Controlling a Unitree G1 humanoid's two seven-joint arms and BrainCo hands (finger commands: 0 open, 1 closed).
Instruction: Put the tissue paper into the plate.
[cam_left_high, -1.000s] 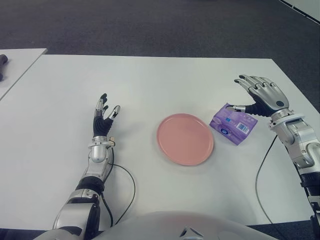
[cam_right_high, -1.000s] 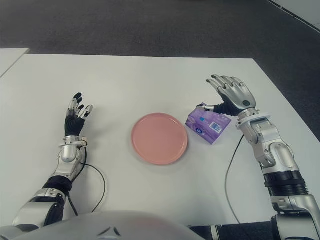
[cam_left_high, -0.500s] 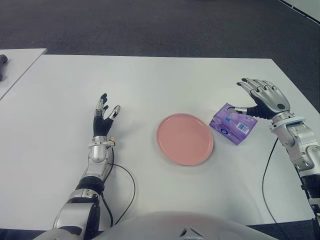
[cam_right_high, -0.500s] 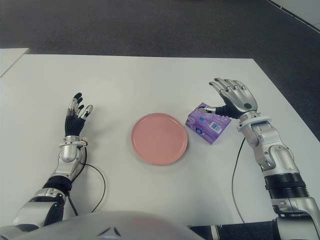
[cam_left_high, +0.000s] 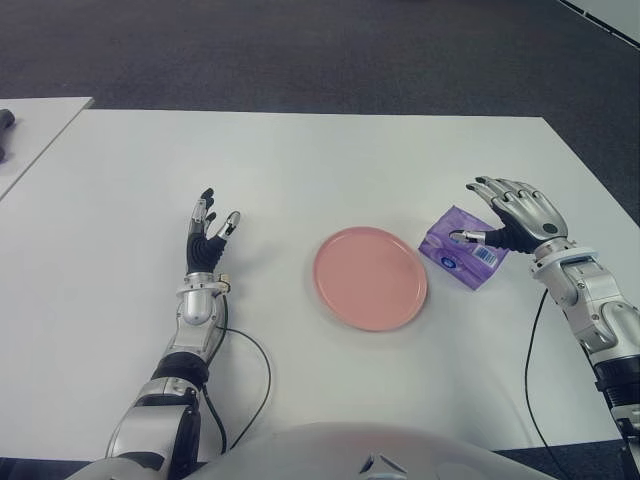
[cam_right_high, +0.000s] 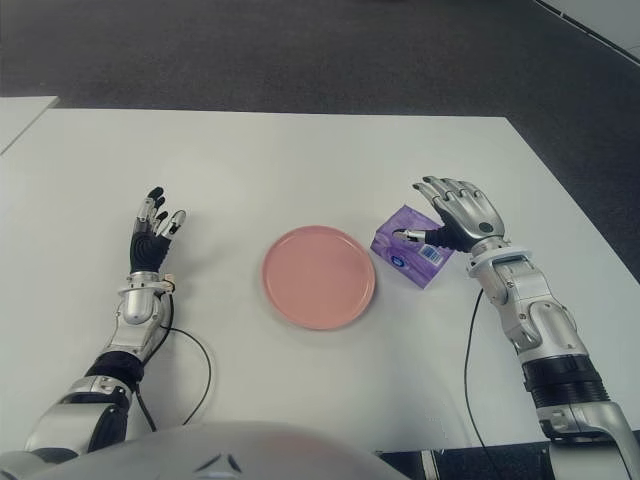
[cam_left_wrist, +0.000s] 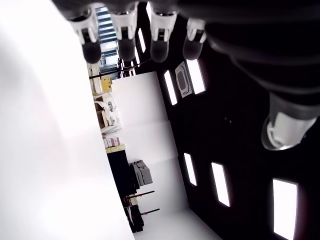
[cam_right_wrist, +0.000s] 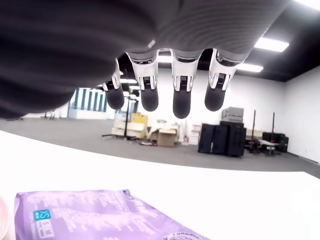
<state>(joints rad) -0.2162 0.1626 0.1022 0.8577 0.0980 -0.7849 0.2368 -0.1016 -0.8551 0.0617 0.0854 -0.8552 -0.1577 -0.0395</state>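
A purple tissue pack (cam_left_high: 458, 250) lies on the white table (cam_left_high: 300, 170), just right of the round pink plate (cam_left_high: 371, 277), which holds nothing. My right hand (cam_left_high: 505, 212) hovers over the pack's right end, fingers spread and open, thumb tip over the pack's top. In the right wrist view the pack (cam_right_wrist: 95, 222) shows below the extended fingertips (cam_right_wrist: 182, 105), with a gap between them. My left hand (cam_left_high: 208, 235) is idle left of the plate, fingers up and open.
A second white table edge (cam_left_high: 30, 130) with a dark object (cam_left_high: 5, 125) is at the far left. Cables (cam_left_high: 250, 370) trail from both forearms over the near table. Dark carpet (cam_left_high: 300, 50) lies beyond the far edge.
My right hand has come down and slightly nearer, from above and behind the tissue pack to close over its right end. Pack, plate and left hand have not moved.
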